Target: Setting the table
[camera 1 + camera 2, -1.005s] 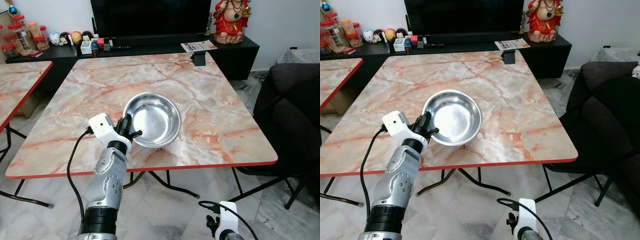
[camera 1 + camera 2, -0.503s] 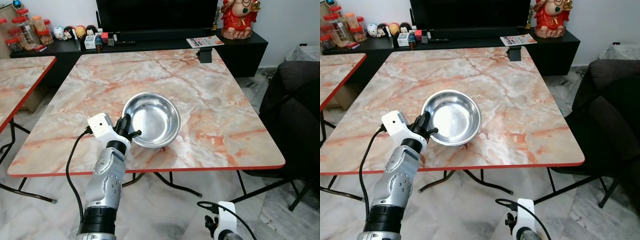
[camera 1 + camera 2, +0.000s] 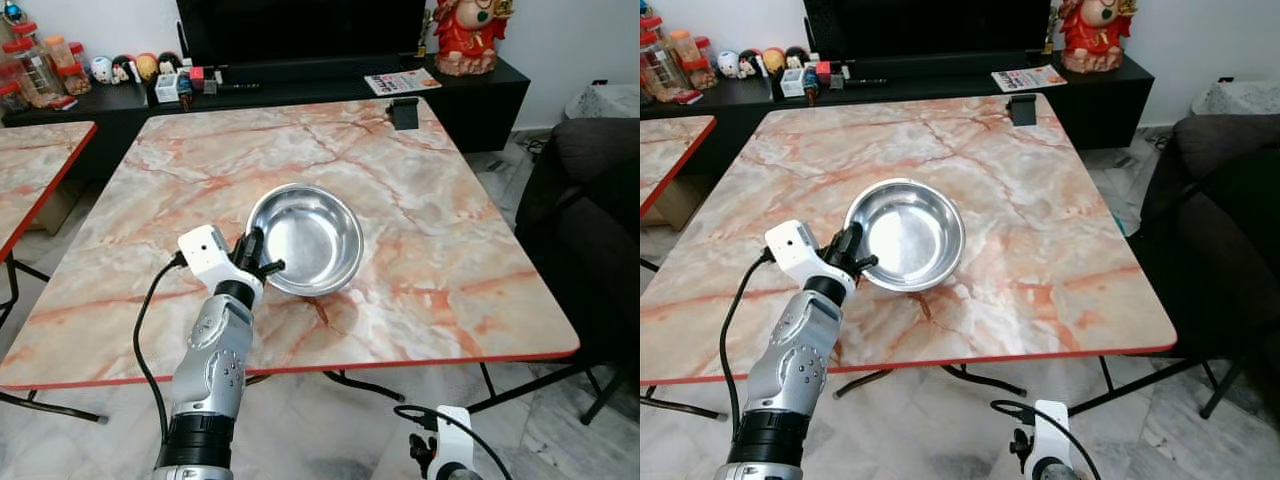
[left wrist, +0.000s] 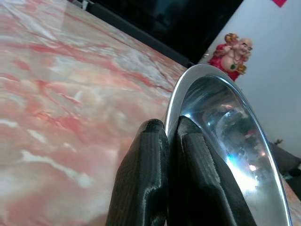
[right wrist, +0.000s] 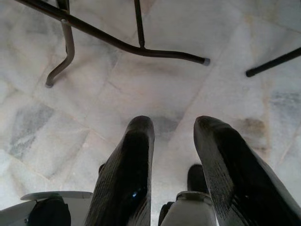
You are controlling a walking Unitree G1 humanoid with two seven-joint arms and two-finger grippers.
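Observation:
A shiny steel bowl (image 3: 305, 238) hangs tilted over the near middle of the pink marble table (image 3: 440, 200). My left gripper (image 3: 258, 258) is shut on the bowl's near-left rim. In the left wrist view both black fingers (image 4: 146, 179) pinch that rim (image 4: 188, 89), one on each side. I cannot tell whether the bowl's base touches the tabletop. My right gripper (image 5: 174, 127) hangs low over the tiled floor, open, with nothing between its fingers. Its wrist (image 3: 447, 455) shows below the table's front edge.
A small black object (image 3: 404, 113) stands at the table's far edge. A second marble table (image 3: 30, 170) is on the left. A dark armchair (image 3: 600, 220) is close on the right. Behind, a black TV cabinet (image 3: 300, 90) carries jars, figurines and a red statue (image 3: 465, 35).
The camera has moved forward, so the table's front edge now lies lower in view. The bowl, still held by the left gripper, sits farther in over the tabletop.

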